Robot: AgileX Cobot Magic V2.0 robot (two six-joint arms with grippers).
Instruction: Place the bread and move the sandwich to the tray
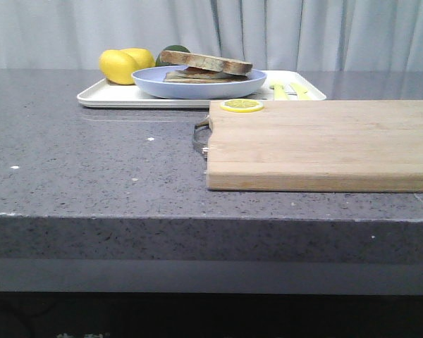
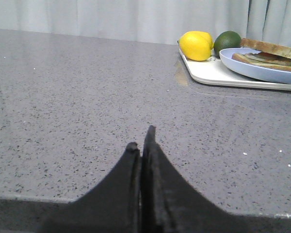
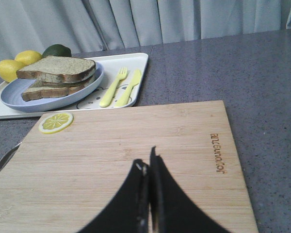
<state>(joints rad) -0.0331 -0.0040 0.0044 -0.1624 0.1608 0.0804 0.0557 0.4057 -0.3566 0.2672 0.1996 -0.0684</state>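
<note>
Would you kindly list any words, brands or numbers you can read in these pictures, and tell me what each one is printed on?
"joyoungtoy", as best it reads: burned into the wooden cutting board near one short edge, running sideways in the right wrist view; the last letters are uncertain.
Faint dark line drawings on the white tray beside the yellow fork: too small to read, and possibly only pictures.
Nothing else legible in any view.

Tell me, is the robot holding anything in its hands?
No. The left hand and right hand are both shut on nothing. The sandwich sits untouched on the plate on the tray.
</note>
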